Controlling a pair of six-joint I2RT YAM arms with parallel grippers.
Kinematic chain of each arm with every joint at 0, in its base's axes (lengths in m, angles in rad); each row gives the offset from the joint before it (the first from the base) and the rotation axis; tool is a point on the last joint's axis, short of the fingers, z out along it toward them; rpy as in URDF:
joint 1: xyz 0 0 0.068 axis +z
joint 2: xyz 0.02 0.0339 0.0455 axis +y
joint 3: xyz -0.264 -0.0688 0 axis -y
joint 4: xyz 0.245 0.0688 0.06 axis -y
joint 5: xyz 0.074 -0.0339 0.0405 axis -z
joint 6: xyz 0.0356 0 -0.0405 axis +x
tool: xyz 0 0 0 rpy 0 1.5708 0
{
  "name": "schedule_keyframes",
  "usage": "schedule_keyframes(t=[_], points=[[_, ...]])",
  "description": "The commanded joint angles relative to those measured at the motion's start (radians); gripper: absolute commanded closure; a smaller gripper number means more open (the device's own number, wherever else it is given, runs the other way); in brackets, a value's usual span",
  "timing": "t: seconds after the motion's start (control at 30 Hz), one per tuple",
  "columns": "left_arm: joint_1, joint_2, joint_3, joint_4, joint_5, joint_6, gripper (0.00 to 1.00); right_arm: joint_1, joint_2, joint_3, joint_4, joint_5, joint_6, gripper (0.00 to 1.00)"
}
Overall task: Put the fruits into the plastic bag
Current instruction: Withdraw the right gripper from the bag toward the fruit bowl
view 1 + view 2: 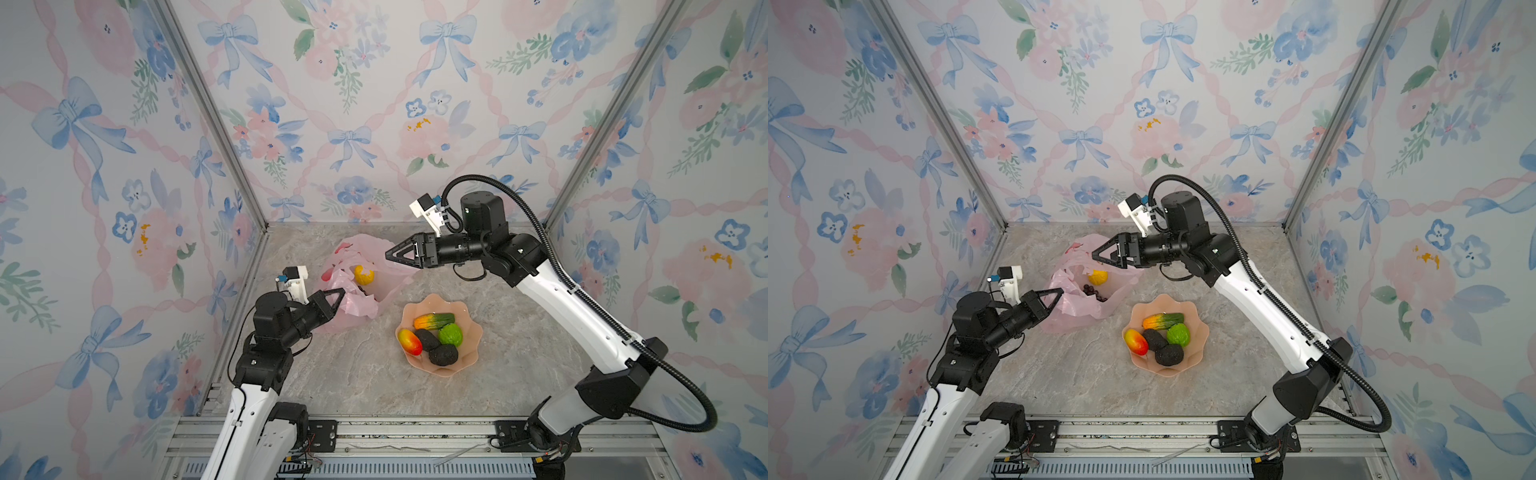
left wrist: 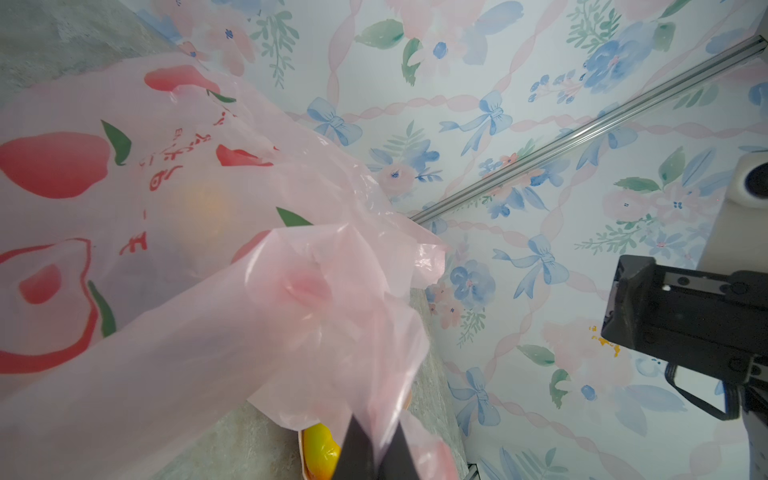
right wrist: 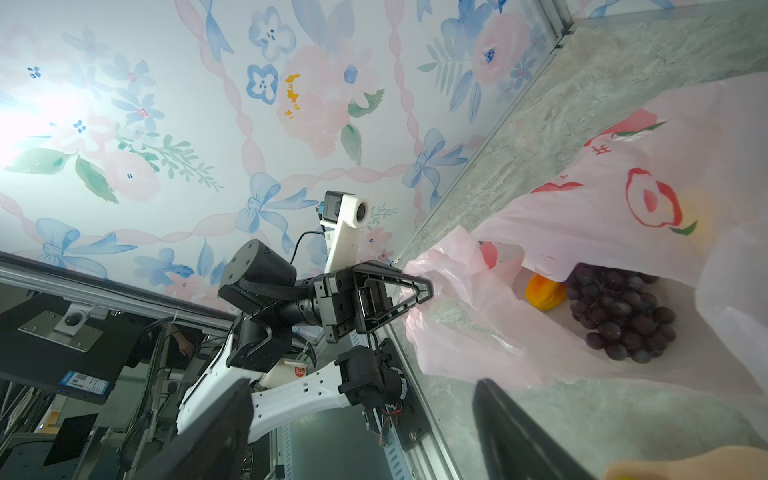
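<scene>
Left gripper (image 1: pixel 341 292): its fingers (image 2: pixel 357 453) were closed on a fold of the plastic bag's rim, with pink film pinched between them and that edge held up off the desk (image 1: pixel 353 374).
Right gripper (image 1: pixel 387 254): it hung over the far right side of the bag's mouth. Its fingers (image 3: pixel 511 424) were spread wide with nothing between them. Whether either finger touched the film could not be told.
Plastic bag (image 1: pixel 353 316): it was thin, pink and crinkled, printed with red peaches and red writing. It lay on the desk near the back left corner, to the left of the bowl, with its mouth gaping upward and toward the right arm.
Lemon (image 1: pixel 1097 277): it was inside the bag, toward the far side, and showed through the opening in both top views.
Grape bunch (image 3: pixel 623 311): dark purple, it was inside the bag on its lower layer, just beside the lemon.
Bowl (image 1: pixel 473 332): it was peach and scalloped, and stood on the desk to the right of the bag and apart from it.
Papaya (image 1: pixel 434 321): orange and green, it lay across the far side of the bowl.
Mango (image 1: pixel 409 341): red and yellow, it was at the bowl's left side, touching an avocado.
Green bumpy fruit (image 1: pixel 451 334): it was at the bowl's right side, below the papaya.
Avocados (image 1: pixel 443 355): there were two, both black. One sat at the bowl's middle and one at its near side.
</scene>
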Motion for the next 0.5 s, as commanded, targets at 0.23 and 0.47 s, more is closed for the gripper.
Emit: schedule_keyframes(t=[0.23,0.47], points=[[0.008,0.011,0.033,-0.002,0.037,0.03,1.0,-0.018,-0.156,-0.029,-0.641,0.453,-0.276,0.12],[0.008,-0.003,0.026,-0.01,0.047,0.026,1.0,0.067,-0.184,-0.213,-0.708,0.641,-0.304,0.11]])
